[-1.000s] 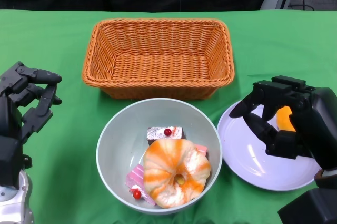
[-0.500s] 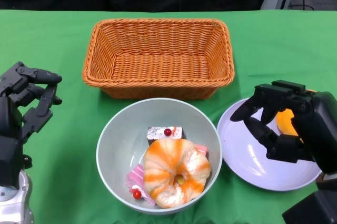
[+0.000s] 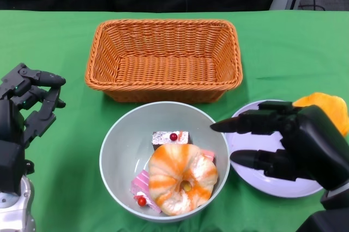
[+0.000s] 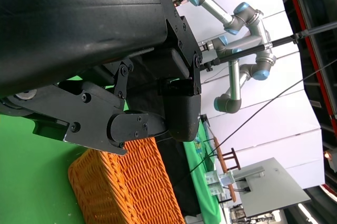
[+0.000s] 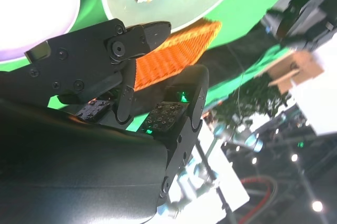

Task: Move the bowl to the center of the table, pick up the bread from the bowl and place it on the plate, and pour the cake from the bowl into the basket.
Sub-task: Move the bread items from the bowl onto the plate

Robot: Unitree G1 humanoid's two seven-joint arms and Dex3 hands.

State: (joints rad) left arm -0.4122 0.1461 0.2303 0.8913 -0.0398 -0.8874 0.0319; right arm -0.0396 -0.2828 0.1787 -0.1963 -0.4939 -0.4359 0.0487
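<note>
The grey bowl (image 3: 117, 134) sits in front of the basket (image 3: 163, 87) and holds a ring-shaped orange-and-white bread (image 3: 182, 177), a dark cake slice with a cherry (image 3: 170, 137) and pink cake pieces (image 3: 143, 185). To its right is the white plate (image 3: 272, 187), with an orange bread piece (image 3: 324, 106) at its far right edge, partly hidden. My right hand (image 3: 289, 147) hovers over the plate, empty, fingers spread and pointing at the bowl's right rim. My left hand (image 3: 24, 112) is left of the bowl, closed and empty. In the right wrist view the bowl (image 5: 179, 8) and the plate (image 5: 37, 8) lie beyond the fingers (image 5: 131, 76).
The orange wicker basket is empty and stands behind the bowl, almost touching its far rim. Green cloth (image 3: 283, 46) covers the table. The left wrist view shows the basket (image 4: 126, 187) and robot arms in the room beyond.
My right hand has turned and stretched its fingers left toward the bowl's rim, uncovering the orange bread on the plate. Left hand, bowl and basket have not moved.
</note>
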